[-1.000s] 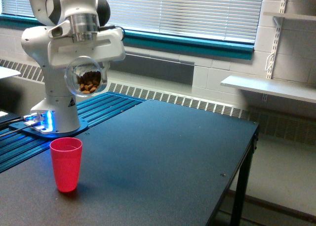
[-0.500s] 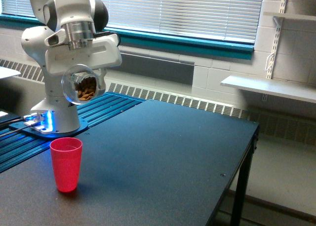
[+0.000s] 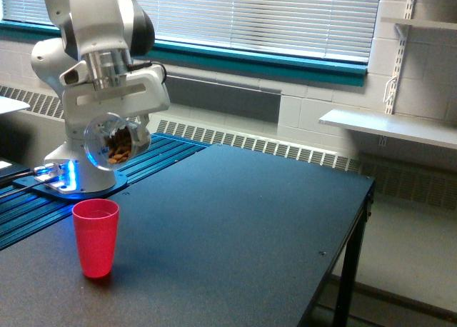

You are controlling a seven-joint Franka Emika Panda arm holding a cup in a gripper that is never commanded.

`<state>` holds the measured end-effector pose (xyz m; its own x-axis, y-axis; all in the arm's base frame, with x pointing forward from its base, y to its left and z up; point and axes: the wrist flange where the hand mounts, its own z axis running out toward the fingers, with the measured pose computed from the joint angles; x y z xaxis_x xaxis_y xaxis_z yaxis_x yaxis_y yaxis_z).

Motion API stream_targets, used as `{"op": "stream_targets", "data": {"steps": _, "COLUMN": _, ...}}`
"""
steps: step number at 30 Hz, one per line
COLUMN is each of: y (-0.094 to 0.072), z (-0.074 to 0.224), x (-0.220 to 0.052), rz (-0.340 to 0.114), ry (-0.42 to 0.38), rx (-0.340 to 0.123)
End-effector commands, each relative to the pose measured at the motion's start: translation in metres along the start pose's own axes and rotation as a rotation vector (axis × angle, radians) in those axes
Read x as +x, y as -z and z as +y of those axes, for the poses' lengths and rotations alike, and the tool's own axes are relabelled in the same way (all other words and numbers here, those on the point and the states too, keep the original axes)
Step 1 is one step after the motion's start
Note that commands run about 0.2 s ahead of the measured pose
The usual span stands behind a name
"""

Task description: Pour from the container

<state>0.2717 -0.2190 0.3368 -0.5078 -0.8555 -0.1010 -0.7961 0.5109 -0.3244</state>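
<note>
Lower left of frame, nearest: red cup (image 3: pixel 96 237) upright on the dark table (image 3: pixel 235 227), mouth open, looks empty from this angle, though the inside is hardly visible. No nuts on the tabletop around it. Pour not yet made, by the look of things.

Just above and behind: container (image 3: pixel 114 141), clear and round, tipped well over on its side, brown nuts bunched inside. Hanging over the cup, a clear gap between them. Held under the gripper (image 3: pixel 118 98); fingers hidden behind the housing, so cannot tell how they sit, only that the container hangs there clamped somehow.

Left to do: line up over the cup, tilt further, send the nuts down.

Room: plenty of bare table toward the frame's right, edge far off at centre right. Tighter at upper left, robot base (image 3: pixel 75 177) close behind the cup.
</note>
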Motion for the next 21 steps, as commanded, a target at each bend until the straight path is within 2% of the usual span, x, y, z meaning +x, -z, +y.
{"op": "stream_targets", "data": {"steps": 1, "y": -0.017, "z": 0.012, "x": 0.003, "rz": -0.016, "ry": -0.014, "rx": -0.041}}
{"op": "stream_targets", "data": {"steps": 21, "y": -0.042, "z": 0.013, "x": 0.018, "rz": 0.007, "ry": -0.098, "rx": -0.1}}
